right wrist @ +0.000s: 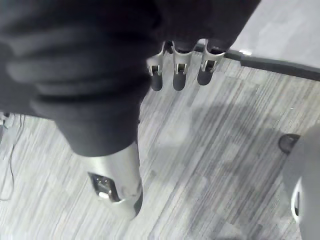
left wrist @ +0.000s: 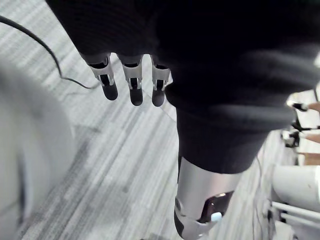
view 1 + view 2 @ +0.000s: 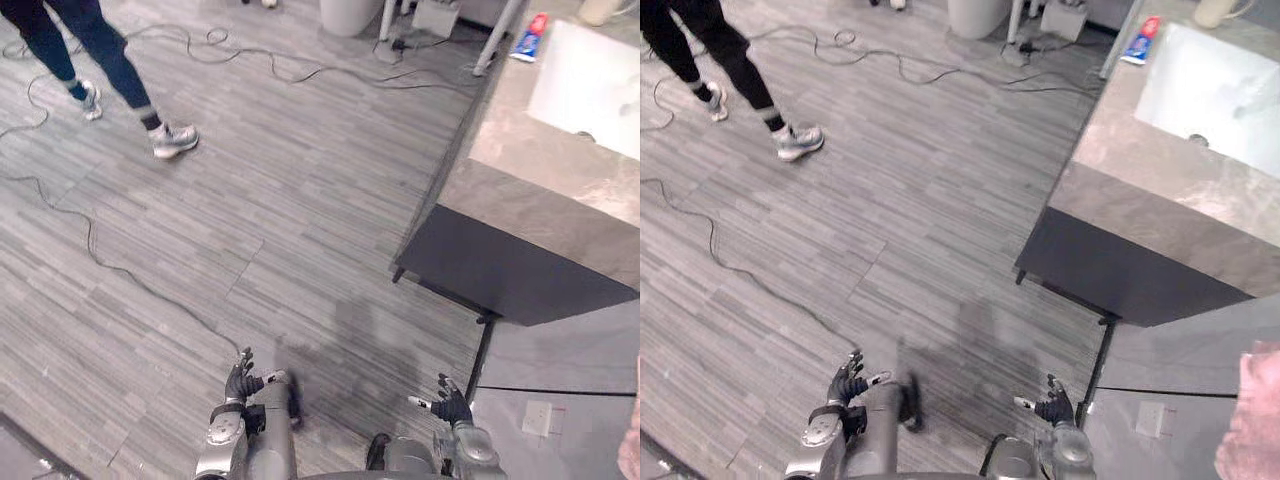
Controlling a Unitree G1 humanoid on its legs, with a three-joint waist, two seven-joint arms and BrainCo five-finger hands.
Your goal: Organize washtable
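We see the left robot hand (image 3: 243, 380) low over the floor (image 3: 300, 200), its fingers (image 2: 136, 85) straight and spread, holding nothing. The right robot hand (image 3: 450, 405) hangs beside it at the same height, fingers likewise loose and empty.

The table (image 3: 560, 185) stands ahead and to our right, well apart from both hands and nearer the right one. A white sink (image 3: 590, 90) is set into its top, and a red, white and blue tube (image 3: 530, 38) lies at the far corner, beside the sink's rim. The table's dark front panel (image 3: 500, 270) faces us, with its near corner jutting towards the open floor.

Bare planks lie between the hands and that corner. A black cable (image 3: 90, 250) trails over the floor on the left, and a person (image 3: 110, 60) walks at the far left.
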